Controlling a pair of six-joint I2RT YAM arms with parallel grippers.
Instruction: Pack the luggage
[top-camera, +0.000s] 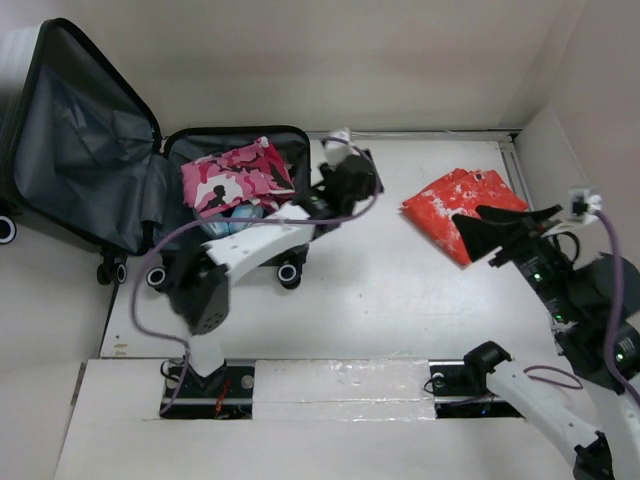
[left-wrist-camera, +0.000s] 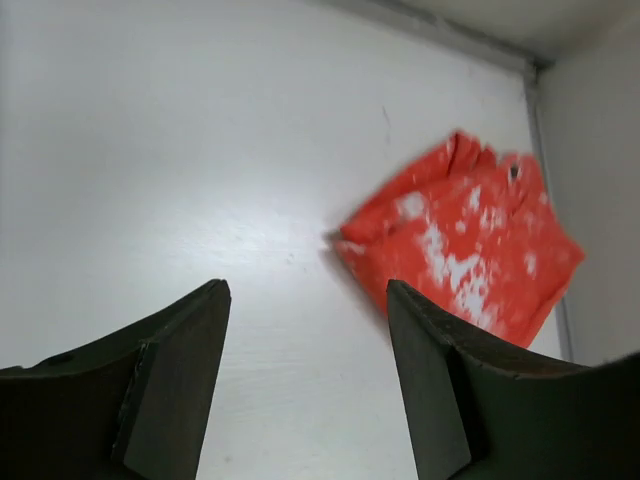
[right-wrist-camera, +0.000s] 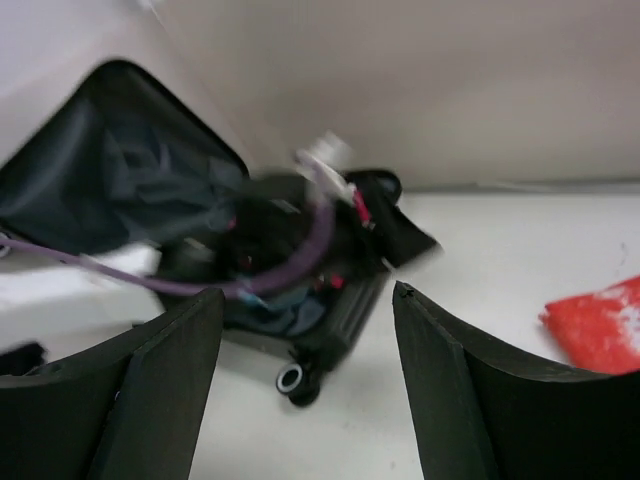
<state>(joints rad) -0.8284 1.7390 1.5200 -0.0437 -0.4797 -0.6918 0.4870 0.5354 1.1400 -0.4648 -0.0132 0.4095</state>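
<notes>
Left gripper (left-wrist-camera: 305, 292) part open, right gripper (right-wrist-camera: 307, 293) open, both empty; red cloth (top-camera: 455, 205) may unfold and snag the suitcase (top-camera: 85, 140) rim if pinched by one corner.

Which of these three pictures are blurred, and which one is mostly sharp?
Right wrist: blurred throughout, the luggage smeared and soft. Left wrist: blurred, the red cloth smeared by motion. Top external: mostly sharp, only the moving left arm blurred, and evenly lit, no glare.
</notes>
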